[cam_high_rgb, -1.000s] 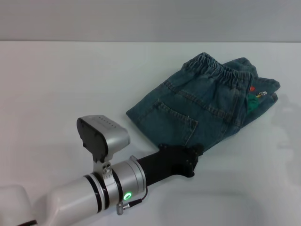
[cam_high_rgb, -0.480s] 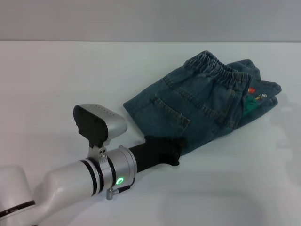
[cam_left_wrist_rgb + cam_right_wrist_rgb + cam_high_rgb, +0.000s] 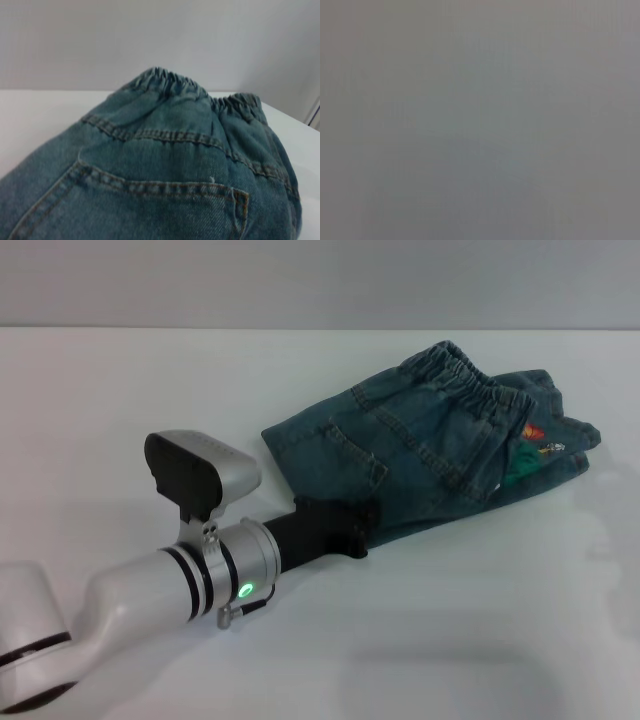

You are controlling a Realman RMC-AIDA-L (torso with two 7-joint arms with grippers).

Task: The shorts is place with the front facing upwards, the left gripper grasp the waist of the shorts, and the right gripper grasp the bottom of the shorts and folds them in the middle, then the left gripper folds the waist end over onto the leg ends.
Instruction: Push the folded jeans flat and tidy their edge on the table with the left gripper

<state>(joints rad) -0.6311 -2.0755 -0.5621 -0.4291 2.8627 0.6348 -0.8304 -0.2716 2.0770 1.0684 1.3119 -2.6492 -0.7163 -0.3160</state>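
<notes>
In the head view the shorts (image 3: 430,455) lie folded on the white table (image 3: 120,400), toward 1 o'clock from the middle of the picture. The waist (image 3: 470,380) sits at the far edge of the bundle, at about 12 o'clock on the garment, and lies over the leg ends (image 3: 560,435), where the red and green print (image 3: 528,450) peeks out at 3 o'clock. The left gripper (image 3: 345,530) reaches in from 8 o'clock, its black claw touching the near edge of the denim; whether its jaws are wide or narrow cannot be told here. The left wrist view shows the shorts (image 3: 150,175) close up, with the gathered waist (image 3: 190,90) at the top and a stitched pocket (image 3: 160,200) below it. The right wrist view shows only blank grey, with no gripper in it.
</notes>
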